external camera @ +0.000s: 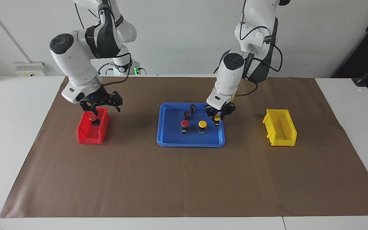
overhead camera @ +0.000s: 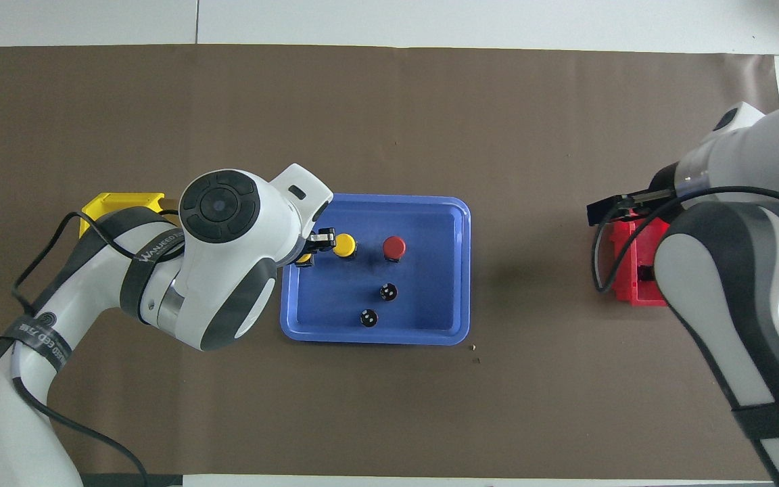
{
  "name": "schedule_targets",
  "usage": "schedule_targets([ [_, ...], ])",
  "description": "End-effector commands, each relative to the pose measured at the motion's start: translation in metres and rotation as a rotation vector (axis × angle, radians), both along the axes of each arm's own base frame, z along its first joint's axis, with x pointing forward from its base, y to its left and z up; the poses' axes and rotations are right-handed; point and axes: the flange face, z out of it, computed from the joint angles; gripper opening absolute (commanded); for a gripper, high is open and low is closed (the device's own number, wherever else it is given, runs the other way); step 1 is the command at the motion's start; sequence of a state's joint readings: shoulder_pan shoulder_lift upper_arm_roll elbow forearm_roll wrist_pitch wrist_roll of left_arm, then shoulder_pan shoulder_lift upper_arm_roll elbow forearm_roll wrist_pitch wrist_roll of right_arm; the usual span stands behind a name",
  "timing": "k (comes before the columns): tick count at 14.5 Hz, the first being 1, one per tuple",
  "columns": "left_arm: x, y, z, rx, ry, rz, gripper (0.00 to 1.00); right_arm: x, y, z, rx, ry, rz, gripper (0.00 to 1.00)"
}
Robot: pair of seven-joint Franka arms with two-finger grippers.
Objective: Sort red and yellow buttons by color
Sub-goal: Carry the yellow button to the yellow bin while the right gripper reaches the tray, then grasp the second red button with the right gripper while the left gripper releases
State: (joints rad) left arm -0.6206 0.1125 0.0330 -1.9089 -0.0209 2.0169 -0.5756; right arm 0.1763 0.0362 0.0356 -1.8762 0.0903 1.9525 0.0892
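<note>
My left gripper (external camera: 217, 115) is shut on a yellow button (external camera: 217, 119) and holds it low over the blue tray (external camera: 171, 140), at the end toward the left arm; it also shows in the overhead view (overhead camera: 310, 247). A second yellow button (external camera: 202, 124) and a red button (external camera: 185, 123) stand in the tray beside it. My right gripper (external camera: 104, 107) is open and empty, raised over the red bin (external camera: 86, 135). A red button (external camera: 92, 117) lies in that bin.
Two small dark cylinders with silvery tops (external camera: 192, 108) (external camera: 186, 115) stand in the tray, nearer to the robots than the buttons. A yellow bin (external camera: 280, 131) sits toward the left arm's end. Brown paper (external camera: 184, 179) covers the table.
</note>
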Motion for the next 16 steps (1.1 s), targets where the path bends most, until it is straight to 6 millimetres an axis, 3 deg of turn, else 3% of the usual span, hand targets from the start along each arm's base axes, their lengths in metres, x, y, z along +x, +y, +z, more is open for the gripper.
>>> schedule_targets([
  [1,0.004,0.052,0.050,0.019,0.008,-0.020,0.01,0.000,0.111,-0.010,-0.004,-0.027,-0.100,0.99],
  [3,0.024,0.123,0.061,0.021,0.031,-0.085,0.01,0.000,0.182,-0.025,-0.049,-0.056,-0.149,0.99],
  [4,0.032,0.157,0.065,0.020,0.043,-0.113,0.01,-0.003,0.217,-0.042,-0.053,-0.049,-0.161,0.99],
  [6,0.043,0.213,0.069,0.011,0.050,-0.155,0.01,-0.013,0.264,-0.075,-0.083,-0.069,-0.143,0.99],
  [8,0.047,0.255,0.061,0.005,0.053,-0.175,0.01,-0.015,0.271,-0.104,-0.088,-0.077,-0.139,0.99],
  [10,0.047,0.288,0.041,0.001,0.025,-0.192,0.01,-0.017,0.269,-0.116,-0.087,-0.078,-0.136,0.92],
  [12,0.044,0.293,0.014,0.001,0.007,-0.195,0.01,-0.022,0.265,-0.124,-0.086,-0.078,-0.133,0.84],
  [16,0.038,0.313,-0.018,0.001,0.005,-0.216,0.01,-0.033,0.259,-0.140,-0.101,-0.056,-0.129,0.74],
])
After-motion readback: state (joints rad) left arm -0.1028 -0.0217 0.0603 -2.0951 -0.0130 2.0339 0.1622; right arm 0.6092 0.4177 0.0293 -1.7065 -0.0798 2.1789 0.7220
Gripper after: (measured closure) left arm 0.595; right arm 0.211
